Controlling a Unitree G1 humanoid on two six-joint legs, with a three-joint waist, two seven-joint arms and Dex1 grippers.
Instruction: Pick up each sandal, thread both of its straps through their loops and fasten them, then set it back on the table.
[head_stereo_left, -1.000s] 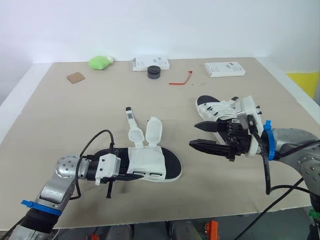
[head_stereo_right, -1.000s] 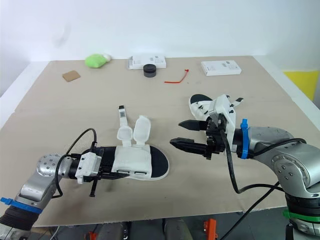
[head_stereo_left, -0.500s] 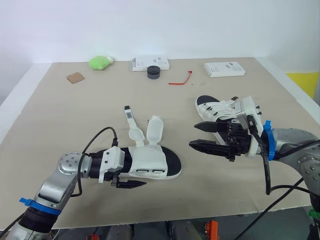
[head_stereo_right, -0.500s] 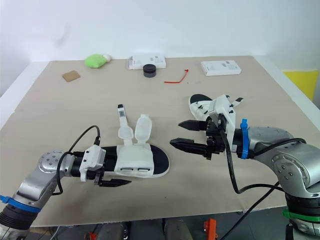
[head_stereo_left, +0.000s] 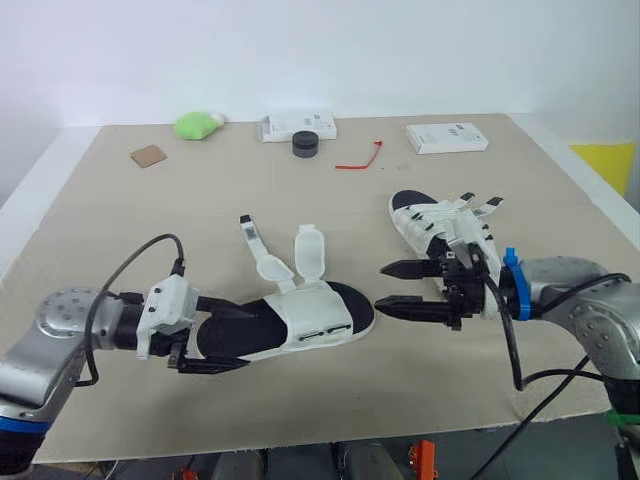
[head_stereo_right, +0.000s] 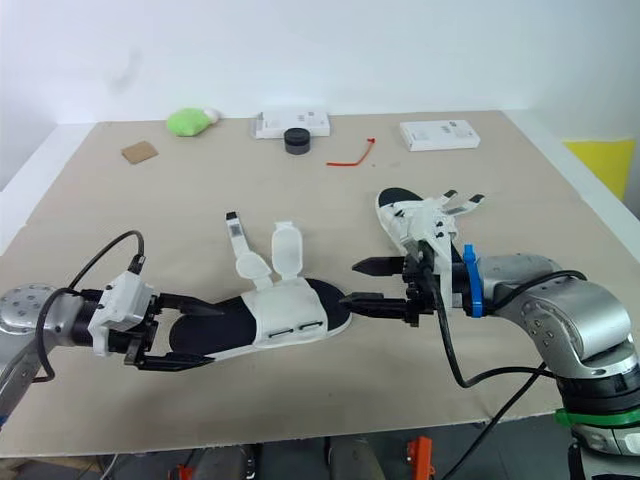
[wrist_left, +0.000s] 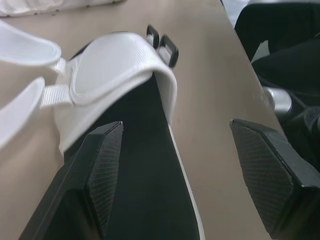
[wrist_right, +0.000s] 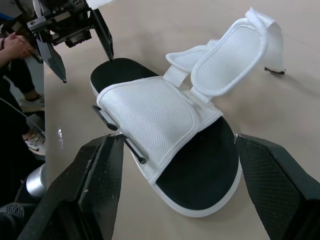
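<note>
- The left pincer (head_stereo_right: 217, 337) goes first. It has drawn back along the sandal and opened, so its two black fingers are now spread. One finger is over the black footbed at the heel, the other over bare table (head_stereo_left: 120, 220) on the near side. Nothing is clamped and it grips nothing.
- Reaching on past those fingertips is the near sandal (head_stereo_left: 315, 318), flat on the table, and it has swung round. A second ago it lay square across; now its toe angles toward the right pincer.
- Past the white upper, on the far side from the left pincer, the two straps (head_stereo_left: 309, 250) stand open. The loops (wrist_left: 169, 50) on the opposite edge of the upper are empty, so nothing is threaded yet.
- The right pincer (head_stereo_left: 381, 287) is next. It has dropped lower and turned, with its fingers level, well spread and empty. The tips sit just beside the sandal's toe without touching it.
- Behind the right pincer, close by its wrist, the second sandal (head_stereo_left: 432, 218) lies on the table. Its straps look loose too.
- My reading is that the two pincers are bracketing the near sandal end to end, lining up for the lift. The task is right at its start, with no pick-up made and both straps on both sandals left to fasten. The left pincer will probably need to close on the heel before the sandal can come up, and a wide grip on that flat sole could slip.
</note>
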